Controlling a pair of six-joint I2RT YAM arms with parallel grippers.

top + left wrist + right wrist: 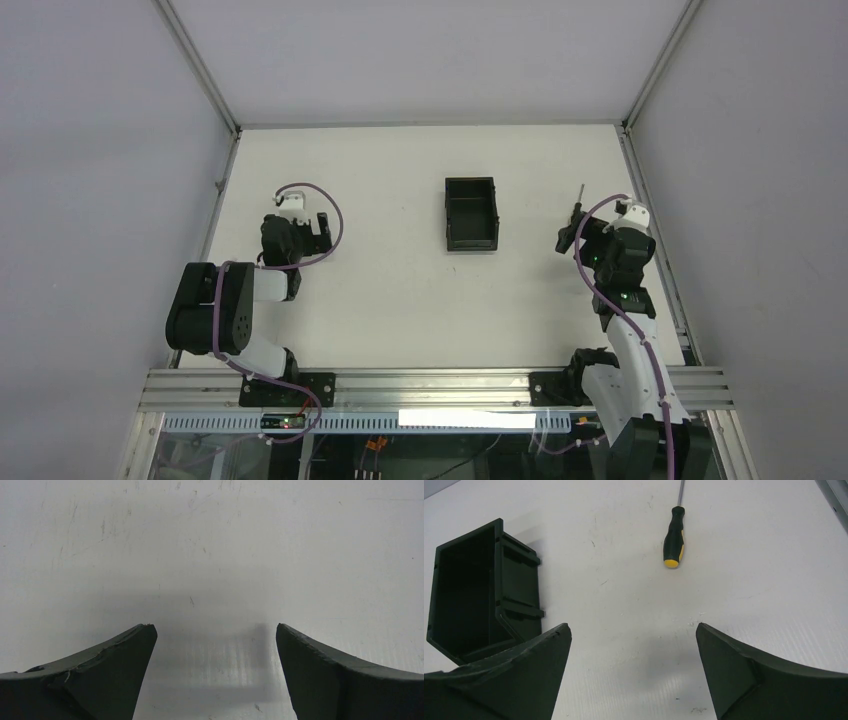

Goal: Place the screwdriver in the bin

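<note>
item 1, screwdriver [579, 203]: it is lying flat on the white surface [400, 290] at the right side, well to the right of the bin and apart from it. its thin shaft is pointing far and its black handle with the yellow end is pointing near. in the right wrist view the screwdriver [674, 537] is lying ahead of the fingers, a little right of the middle of the gap, with nothing touching it.

item 2, bin [470, 240]: this black open-top box is standing upright on the surface near the middle, in the far half. in the right wrist view the bin [516, 587] is sitting at the left, just beyond the left finger, with its ribbed side wall facing the screwdriver.

item 3, right hand [572, 235]: it is hovering just near of the screwdriver's handle. its fingers are standing wide apart and gripping nothing; in its own camera the right hand [633, 630] is showing only bare surface [749, 580] between them.

item 4, left hand [320, 225]: it is resting at the left side, well apart from the bin. in its own camera the left hand [215, 630] is standing wide open over scuffed surface [215, 540] and holding nothing.
</note>
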